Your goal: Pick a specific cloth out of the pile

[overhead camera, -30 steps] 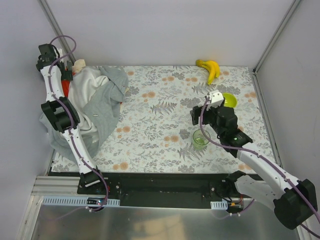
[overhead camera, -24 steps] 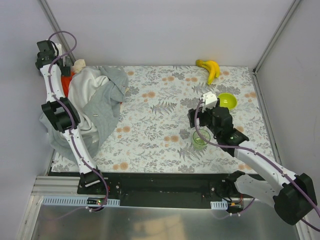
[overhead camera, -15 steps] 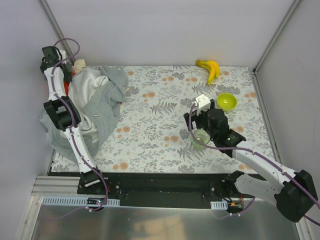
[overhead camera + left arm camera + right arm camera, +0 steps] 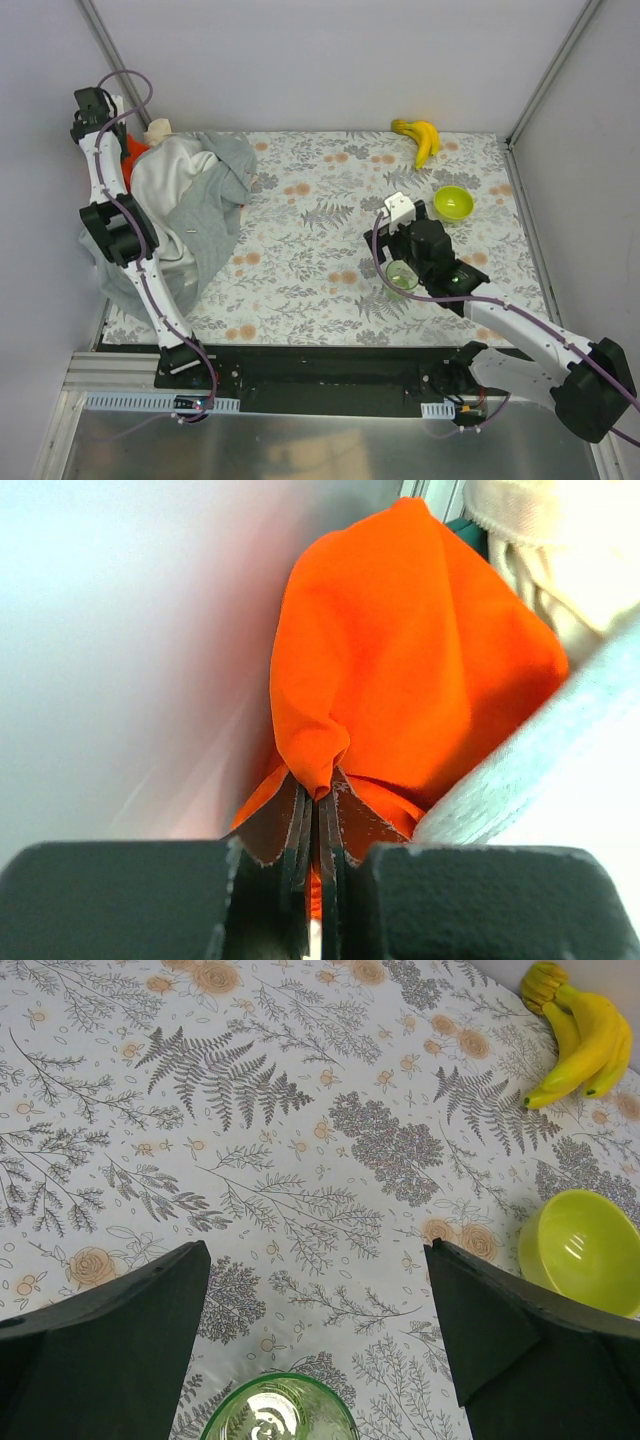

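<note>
Left wrist view: left pincer (image 4: 318,802) pinches the orange cloth (image 4: 400,650); right pincer (image 4: 312,1260) gapes wide, empty.

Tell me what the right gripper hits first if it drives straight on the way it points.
Probably the bare floral tablecloth: the open right gripper aims at it. The green cup sits low between its jaws, so it might be clipped first; depth is unclear.

A bunch of yellow bananas (image 4: 421,138) lies at the far edge of the tablecloth (image 4: 300,285), which is printed with flowers and ferns. Nearer and slightly right sits a lime-green bowl (image 4: 454,201), upright. A clear green glass (image 4: 402,277) stands nearer still, apart from the bowl.
</note>
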You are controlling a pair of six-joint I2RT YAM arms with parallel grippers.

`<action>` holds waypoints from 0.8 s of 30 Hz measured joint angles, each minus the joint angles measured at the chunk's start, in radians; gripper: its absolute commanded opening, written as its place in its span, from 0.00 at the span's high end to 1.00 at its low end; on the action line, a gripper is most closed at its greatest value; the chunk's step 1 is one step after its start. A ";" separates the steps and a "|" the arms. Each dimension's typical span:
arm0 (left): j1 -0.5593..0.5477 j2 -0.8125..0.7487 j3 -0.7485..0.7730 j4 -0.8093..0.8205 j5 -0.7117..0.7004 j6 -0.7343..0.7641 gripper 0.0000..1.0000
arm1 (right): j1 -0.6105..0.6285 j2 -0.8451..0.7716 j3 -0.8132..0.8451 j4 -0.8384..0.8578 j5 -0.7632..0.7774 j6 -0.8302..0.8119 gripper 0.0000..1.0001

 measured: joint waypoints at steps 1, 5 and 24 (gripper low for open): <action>0.000 -0.032 -0.008 -0.005 0.002 -0.005 1.00 | 0.003 0.000 0.000 0.000 0.002 0.000 0.01; -0.009 -0.218 -0.083 -0.008 0.016 -0.032 1.00 | 0.015 -0.002 0.000 0.000 0.002 0.000 0.01; -0.085 -0.965 -0.304 0.435 -0.243 0.262 1.00 | 0.032 -0.197 -0.020 0.000 0.000 -0.001 0.01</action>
